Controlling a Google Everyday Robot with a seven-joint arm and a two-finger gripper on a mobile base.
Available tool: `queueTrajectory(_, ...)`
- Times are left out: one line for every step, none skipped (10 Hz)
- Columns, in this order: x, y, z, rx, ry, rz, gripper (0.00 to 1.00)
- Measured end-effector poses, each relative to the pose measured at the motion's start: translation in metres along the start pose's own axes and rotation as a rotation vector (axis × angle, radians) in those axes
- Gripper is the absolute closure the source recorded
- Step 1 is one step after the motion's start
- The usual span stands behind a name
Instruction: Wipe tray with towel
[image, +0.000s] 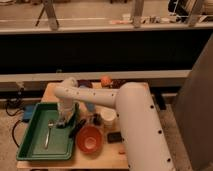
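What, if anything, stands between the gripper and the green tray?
Nothing visible does. The gripper is down at the back right corner of the green tray. A utensil, apparently a spoon, lies inside the tray just left of the gripper, where wiping strokes would likely meet it.

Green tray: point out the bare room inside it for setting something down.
Bare floor lies in the large green plastic tray between its left rim and the slim grey utensil, and in its near right corner beside the round orange bowl. The far right corner is crowded by the gripper.
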Motion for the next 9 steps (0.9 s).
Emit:
queueTrajectory(-0.005,-0.011,0.002,0.012,-0.004,-0.016,1.00)
queueTrajectory(-0.010,-0.018,0.005,0.018,-0.010,-0.031,1.00)
queueTrajectory(-0.016,-0.024,0.008,0.019,-0.022,-0.048,1.00)
queueTrajectory(-0.020,-0.025,0.012,0.017,-0.032,-0.056,1.00)
queueTrajectory(-0.029,-0.023,0.016,0.016,-0.051,-0.064,1.00)
queueTrajectory(-0.035,-0.020,0.019,0.016,-0.066,-0.068,1.00)
queueTrajectory(-0.043,-0.013,0.021,0.008,-0.085,-0.070,1.00)
queueTrajectory(-0.046,-0.009,0.021,0.003,-0.095,-0.066,1.00)
queueTrajectory(-0.045,-0.009,0.021,0.002,-0.092,-0.065,1.00)
